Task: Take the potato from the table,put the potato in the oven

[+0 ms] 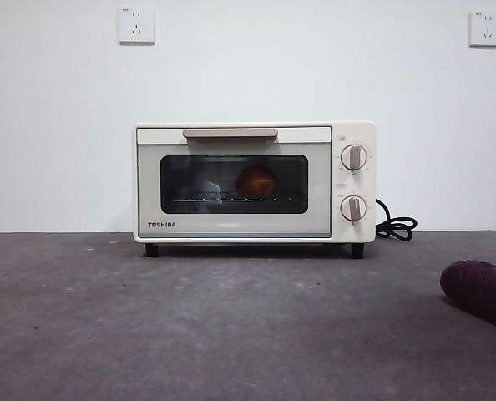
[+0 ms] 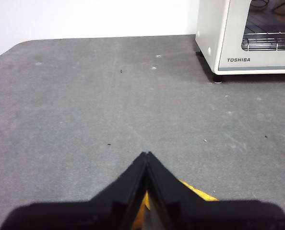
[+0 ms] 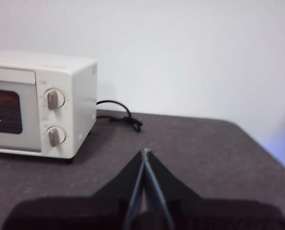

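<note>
Potato (image 1: 255,180) prob. on rack in shut oven (image 1: 231,230).

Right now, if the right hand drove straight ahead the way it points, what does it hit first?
Probably nothing nearby: the right hand, shut, points over bare table toward the back wall. The oven and its cord sit off to one side. Depth is unclear.

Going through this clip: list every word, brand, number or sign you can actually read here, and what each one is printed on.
"TOSHIBA": lower left of the front of the oven, also readable in the left wrist view.
Small markings beside the upper knob and the lower knob: too small to read.
Small marks on the wall sockets: too small to read.
Nothing else carries text.
</note>
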